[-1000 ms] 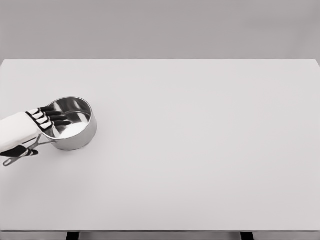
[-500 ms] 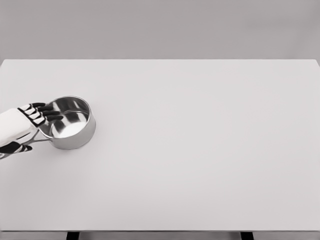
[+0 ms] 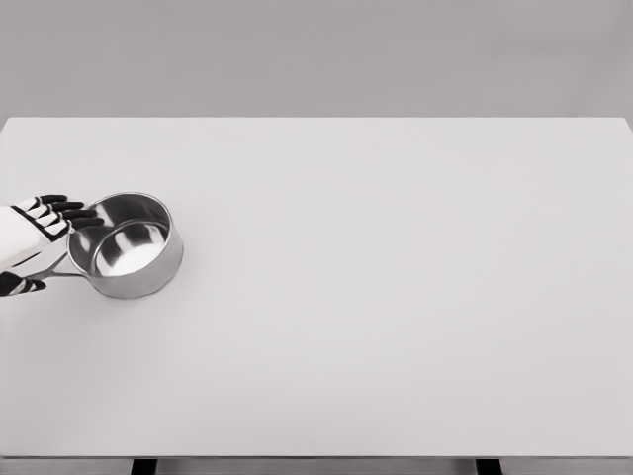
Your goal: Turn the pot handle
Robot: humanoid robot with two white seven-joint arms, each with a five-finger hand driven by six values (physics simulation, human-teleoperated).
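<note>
We see the steel pot [image 3: 127, 245] standing at the left side of the white table [image 3: 396, 297], its handle [image 3: 51, 269] pointing left under our left hand [image 3: 35, 233], whose fingers are spread and grip nothing.

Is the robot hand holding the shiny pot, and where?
It cannot be told. The left hand sits at the pot's handle, fingers spread by the rim, but no closed hold shows.

A pot [image 3: 127, 245] stands on the table [image 3: 396, 297] near its left edge, handle [image 3: 57, 268] pointing left beneath the left hand [image 3: 30, 242].
</note>
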